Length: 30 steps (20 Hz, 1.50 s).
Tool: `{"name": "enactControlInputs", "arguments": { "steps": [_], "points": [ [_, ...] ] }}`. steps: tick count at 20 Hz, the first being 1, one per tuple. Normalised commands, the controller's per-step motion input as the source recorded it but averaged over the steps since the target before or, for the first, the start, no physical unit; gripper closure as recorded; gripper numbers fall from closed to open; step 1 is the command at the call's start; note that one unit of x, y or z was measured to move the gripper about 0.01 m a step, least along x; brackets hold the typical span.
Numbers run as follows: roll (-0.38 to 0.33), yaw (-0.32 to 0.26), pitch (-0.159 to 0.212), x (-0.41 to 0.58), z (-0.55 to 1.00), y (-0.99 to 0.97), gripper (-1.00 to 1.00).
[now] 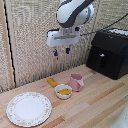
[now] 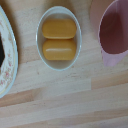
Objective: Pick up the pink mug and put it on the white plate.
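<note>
The pink mug (image 1: 76, 82) stands upright on the wooden table, just to the exterior view's right of a small white bowl. In the wrist view the mug (image 2: 113, 31) shows from above, its inside empty. The white platter (image 1: 29, 108) with a floral rim lies at the front toward the exterior view's left; only its rim (image 2: 7, 60) shows in the wrist view. My gripper (image 1: 61, 51) hangs high above the bowl and mug, touching nothing. Its short blue-tipped fingers stand apart and hold nothing. The fingers do not show in the wrist view.
A small white bowl (image 1: 63, 91) holds two yellow pieces (image 2: 59, 39), between platter and mug. An orange block (image 1: 52, 82) lies behind the bowl. A black appliance (image 1: 109, 52) stands at the back on the exterior view's right. A woven screen backs the table.
</note>
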Motion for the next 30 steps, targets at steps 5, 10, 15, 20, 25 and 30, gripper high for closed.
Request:
{"name": "enactControlInputs", "arguments": {
  "steps": [5,10,15,20,25,30],
  "points": [
    [0.041,-0.181,0.057,-0.269,0.00,-0.66,-1.00],
    [0.045,-0.175,0.051,-0.254,0.00,-0.67,-1.00],
    [0.018,-0.128,0.010,-0.217,-0.09,-0.57,-1.00],
    [-0.007,-0.073,0.003,-0.220,-0.27,-0.34,-1.00],
    [-0.057,-0.060,0.024,-0.213,-0.40,-0.07,-1.00],
    [-0.079,-0.038,0.044,-0.238,-0.47,-0.05,-1.00]
  ]
}}
